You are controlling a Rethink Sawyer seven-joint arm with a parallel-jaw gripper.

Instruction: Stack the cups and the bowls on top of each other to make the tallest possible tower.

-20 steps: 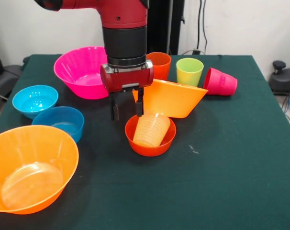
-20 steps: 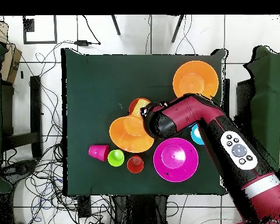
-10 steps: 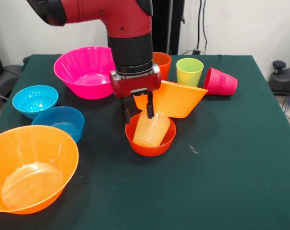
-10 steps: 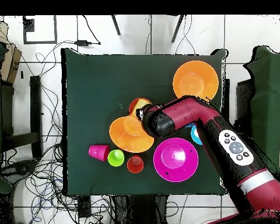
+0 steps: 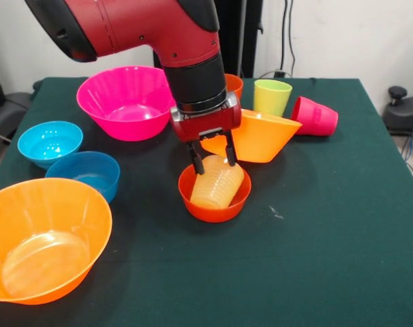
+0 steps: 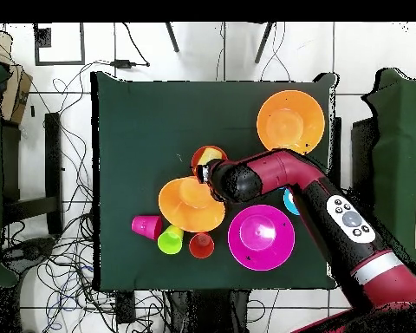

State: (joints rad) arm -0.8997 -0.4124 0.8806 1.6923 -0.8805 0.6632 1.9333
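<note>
1. We see the gripper (image 5: 211, 155) fully open, holding nothing, its two fingers straddling the far end of the yellow cup (image 5: 217, 182).
2. The yellow cup lies on its side in the small red-orange bowl (image 5: 214, 204), mid-worktop. Its long axis is tilted, running from near-left up to far-right, with the far end raised toward the gripper.
3. So the cup sits directly below and slightly nearer than the gripper; we judge a short drop and a close would take it.
4. Crowding on the far side: the tipped orange bowl (image 5: 257, 138) leans just behind the gripper, possibly touching the arm's wrist. We cannot tell contact for sure.
5. The lime cup (image 5: 271, 97) and orange cup (image 5: 234, 84) stand behind that bowl; the red-pink cup (image 5: 314, 116) lies on its side to the far right.
6. Left side holds the pink bowl (image 5: 123, 102), light blue bowl (image 5: 49, 142), darker blue bowl (image 5: 87, 174), and the big orange bowl (image 5: 46, 238) at the near-left edge.
7. Open room: the near-right worktop (image 5: 329, 231) is free, the best lane for lifting out.
</note>
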